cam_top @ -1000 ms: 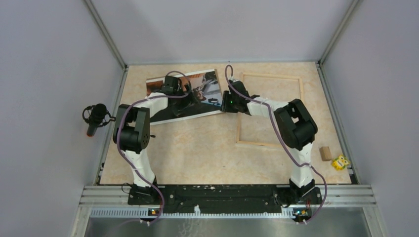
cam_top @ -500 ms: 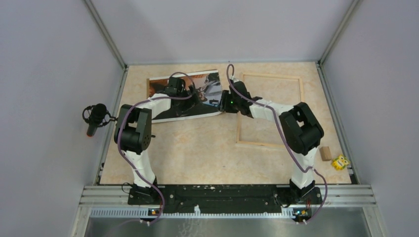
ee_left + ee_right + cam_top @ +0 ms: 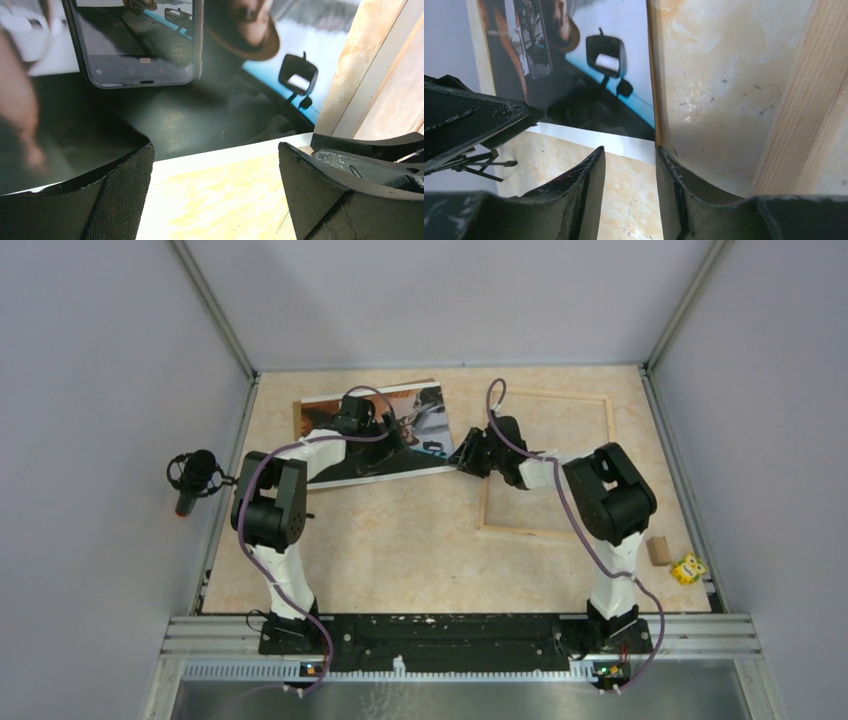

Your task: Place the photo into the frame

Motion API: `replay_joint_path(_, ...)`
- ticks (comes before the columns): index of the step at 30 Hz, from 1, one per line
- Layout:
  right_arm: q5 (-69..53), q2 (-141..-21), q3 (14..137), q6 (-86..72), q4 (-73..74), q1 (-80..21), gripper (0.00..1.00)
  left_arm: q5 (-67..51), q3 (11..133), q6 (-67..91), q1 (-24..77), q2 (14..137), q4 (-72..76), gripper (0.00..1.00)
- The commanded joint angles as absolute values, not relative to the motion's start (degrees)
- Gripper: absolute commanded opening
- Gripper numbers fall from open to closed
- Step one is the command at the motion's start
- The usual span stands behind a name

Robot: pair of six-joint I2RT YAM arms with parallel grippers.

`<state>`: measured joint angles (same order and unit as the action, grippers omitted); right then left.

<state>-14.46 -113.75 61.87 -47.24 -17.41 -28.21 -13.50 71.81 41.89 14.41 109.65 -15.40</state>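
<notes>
The photo (image 3: 425, 410) lies face up at the back left of the table, dark picture with a white border (image 3: 200, 115) (image 3: 589, 100). The frame (image 3: 548, 393) of pale wooden strips lies flat to its right, its strip (image 3: 809, 100) running along the right wrist view. My left gripper (image 3: 412, 445) (image 3: 215, 150) hovers over the photo's near edge, jaws wide open with nothing between them. My right gripper (image 3: 462, 462) (image 3: 630, 150) sits at the photo's near right corner. Its jaws stand apart around that corner and hold nothing.
A thin brown edge (image 3: 651, 75) shows along the photo's right side. A small wooden block (image 3: 657, 550) and a yellow toy (image 3: 688, 568) lie at the right near edge. A microphone (image 3: 195, 475) hangs at the left wall.
My right gripper has turned almost on the spot, and its jaws have widened slightly. The left arm has barely moved.
</notes>
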Motion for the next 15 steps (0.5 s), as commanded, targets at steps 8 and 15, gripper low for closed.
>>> replay_joint_path(8, -19.4, -111.6, 59.3, -51.6, -27.0, -28.2, 0.36, -12.8, 69.4, 41.2, 15.1, 111.6, -21.9, 0.98)
replay_joint_path(15, -19.0, -112.3, 59.1, -52.3, -28.3, -28.2, 0.37, -12.8, 69.6, 41.2, 15.1, 112.1, -22.0, 0.98)
